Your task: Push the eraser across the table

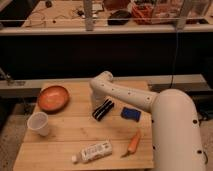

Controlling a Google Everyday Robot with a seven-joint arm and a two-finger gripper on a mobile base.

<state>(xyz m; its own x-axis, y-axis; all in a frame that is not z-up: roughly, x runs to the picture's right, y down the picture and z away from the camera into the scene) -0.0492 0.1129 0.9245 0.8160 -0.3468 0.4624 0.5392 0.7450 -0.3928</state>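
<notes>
The eraser, a small black block with pale stripes, lies slantwise near the middle of the light wooden table. My white arm reaches in from the right and bends down over the table. My gripper hangs from the wrist just behind and left of the eraser's far end, touching or nearly touching it. The arm largely hides the gripper.
An orange bowl sits at the back left and a white cup in front of it. A blue block lies right of the eraser. A carrot and a white tube-like bottle lie near the front edge.
</notes>
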